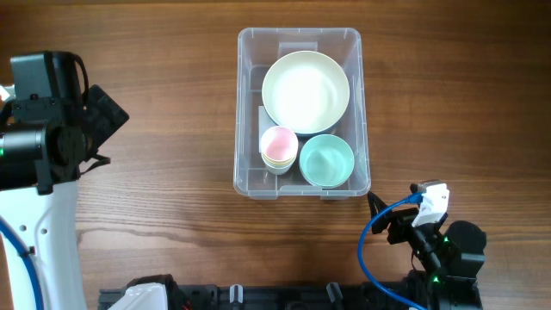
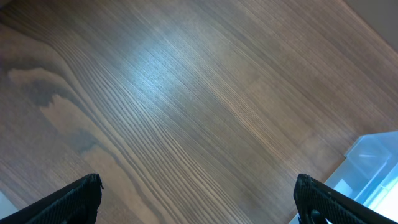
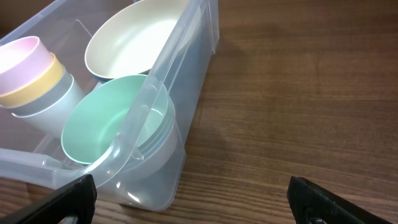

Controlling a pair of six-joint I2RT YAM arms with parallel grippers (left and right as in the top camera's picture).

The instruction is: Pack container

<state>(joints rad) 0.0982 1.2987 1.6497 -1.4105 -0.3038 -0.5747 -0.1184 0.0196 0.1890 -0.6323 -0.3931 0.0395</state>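
Your right gripper [image 3: 189, 194] sat spread wide, empty, near the container [image 1: 359, 95] corner; left gripper [image 2: 198, 186] also spread, over the table [image 2: 186, 93]. Container was mid-table, holding mint bowl [image 1: 326, 160], cup stack [image 1: 279, 146], cream bowl [image 1: 306, 90] behind

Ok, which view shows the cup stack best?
Right wrist: the cup stack shows side-on, pink over yellow over pale grey. Overhead shows only its pink top. Left wrist shows none of it.

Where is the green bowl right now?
In the overhead view, the green bowl sits inside the clear bin, in its near right corner, beside the stacked cups and the big cream bowl.
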